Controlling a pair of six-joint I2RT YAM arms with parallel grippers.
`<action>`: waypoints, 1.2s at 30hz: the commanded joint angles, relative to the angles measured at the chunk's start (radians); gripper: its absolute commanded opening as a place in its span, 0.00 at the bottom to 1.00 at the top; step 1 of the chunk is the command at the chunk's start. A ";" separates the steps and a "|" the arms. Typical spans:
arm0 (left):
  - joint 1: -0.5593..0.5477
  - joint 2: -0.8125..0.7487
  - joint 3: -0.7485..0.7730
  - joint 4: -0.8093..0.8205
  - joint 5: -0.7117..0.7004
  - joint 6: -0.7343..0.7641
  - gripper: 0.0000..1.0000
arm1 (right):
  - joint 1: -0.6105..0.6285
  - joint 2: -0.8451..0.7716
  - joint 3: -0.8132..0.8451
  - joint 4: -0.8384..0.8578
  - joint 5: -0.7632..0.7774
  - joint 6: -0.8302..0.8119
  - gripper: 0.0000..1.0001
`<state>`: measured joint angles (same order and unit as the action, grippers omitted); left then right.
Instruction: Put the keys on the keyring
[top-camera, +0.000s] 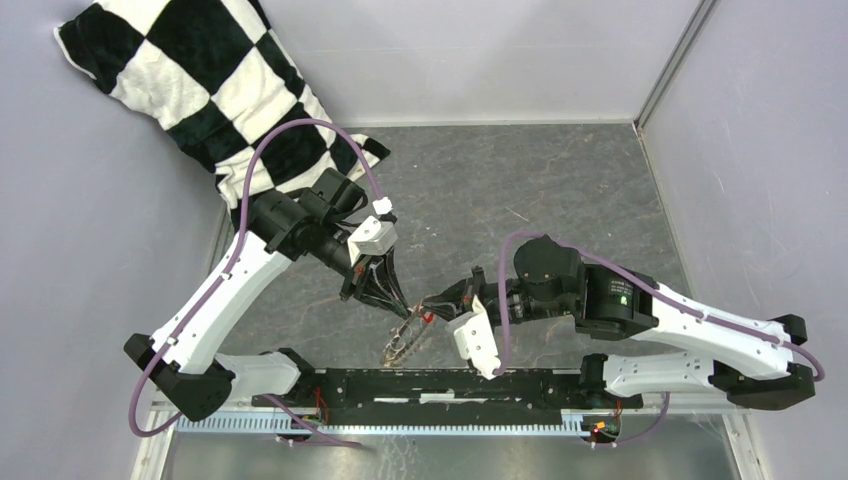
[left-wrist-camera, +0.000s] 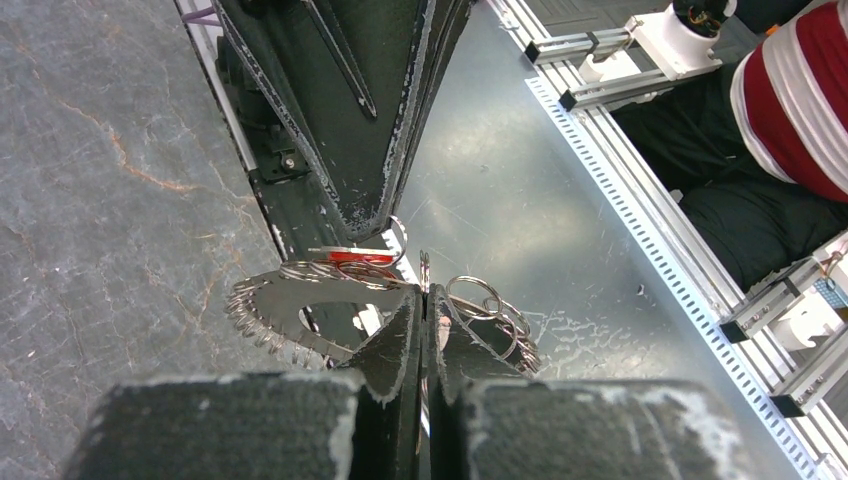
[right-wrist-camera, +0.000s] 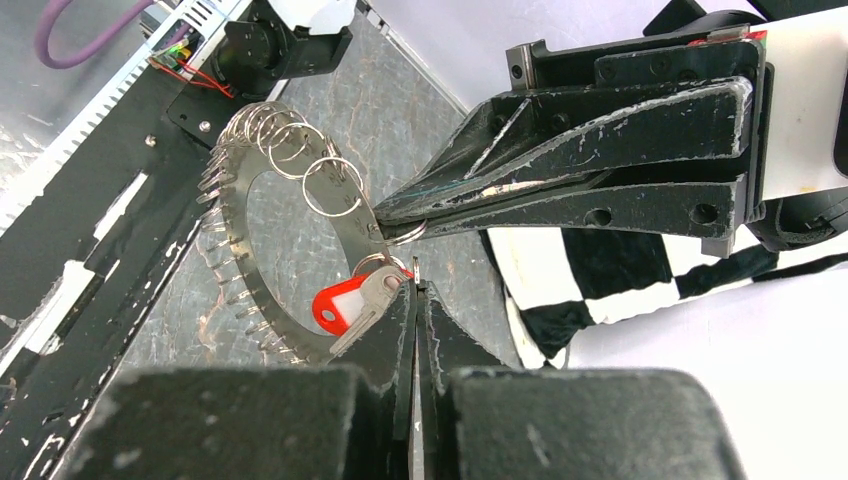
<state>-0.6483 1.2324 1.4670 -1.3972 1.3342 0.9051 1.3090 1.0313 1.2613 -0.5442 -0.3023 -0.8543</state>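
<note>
**A:** Right at the fingertips of the right gripper (right-wrist-camera: 415, 300), the fingers are pressed together with a sliver of metal nipped between them. That looks like the small loop of the keys (right-wrist-camera: 345, 303), with the red tag hanging just left of the tips.

**B:** Just past those tips is the keyring (right-wrist-camera: 235, 235), and the key's head is touching its flat band. The toothed edge curves away to the left of the claw.

**A:** Above and slightly beyond comes the left gripper (right-wrist-camera: 400, 228), reaching in from the right. Its fingers are closed too, clamped on the band's edge beside a row of split rings (right-wrist-camera: 335, 190).

**B:** So it's tip against tip, with very little room. What's the danger?

**A:** Both holds are thin, I'd say. If the right gripper pushes the loop on at a slant, the band could twist out of the left gripper's pinch. The whole keyring would then drop to the table (right-wrist-camera: 400, 100).

**B:** Or the loop slides out of the right fingers and the red tag falls.

**A:** Yes. The loop could also snag a neighbouring split ring instead of the band. And the fingertips themselves might knock together.

**B:** Farthest out, behind the left gripper, is the checkered cloth (right-wrist-camera: 600, 280), well apart from the action.
</note>
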 joint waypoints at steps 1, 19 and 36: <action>-0.005 -0.015 0.014 0.020 0.031 -0.044 0.02 | 0.005 -0.025 0.000 0.010 0.006 -0.010 0.01; -0.004 -0.014 0.013 0.063 0.069 -0.105 0.02 | 0.005 -0.006 -0.011 -0.004 -0.037 -0.005 0.01; -0.004 -0.020 -0.003 0.063 0.051 -0.102 0.02 | 0.005 -0.031 -0.014 0.033 0.024 -0.010 0.01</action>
<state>-0.6483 1.2316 1.4658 -1.3567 1.3445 0.8272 1.3090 1.0199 1.2400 -0.5434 -0.3084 -0.8593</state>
